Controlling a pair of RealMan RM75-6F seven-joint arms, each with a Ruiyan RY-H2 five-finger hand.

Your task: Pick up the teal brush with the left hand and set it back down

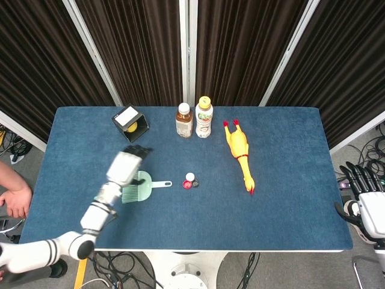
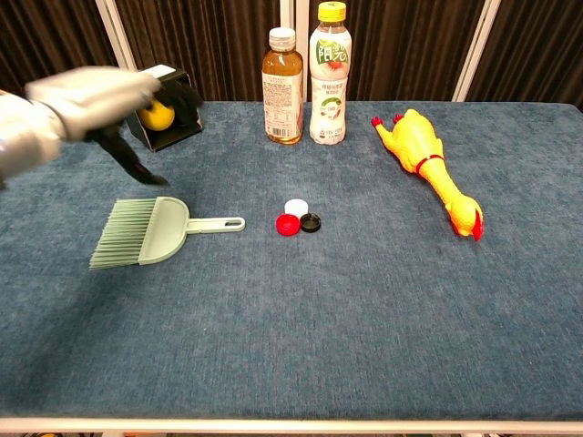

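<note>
The teal brush [image 1: 142, 186] [image 2: 153, 233] lies flat on the blue table, bristles to the left and thin handle pointing right toward the bottle caps. My left hand [image 1: 126, 166] [image 2: 100, 98] hovers above and behind the brush, blurred by motion, fingers apart and holding nothing. My right hand [image 1: 364, 195] shows only in the head view, off the table's right edge, fingers spread and empty.
Three bottle caps [image 2: 298, 219], white, red and black, sit just right of the brush handle. Two bottles [image 2: 283, 86] [image 2: 329, 74] stand at the back centre. A yellow rubber chicken [image 2: 424, 167] lies right of them. A black box [image 1: 130, 123] with a yellow ball sits back left.
</note>
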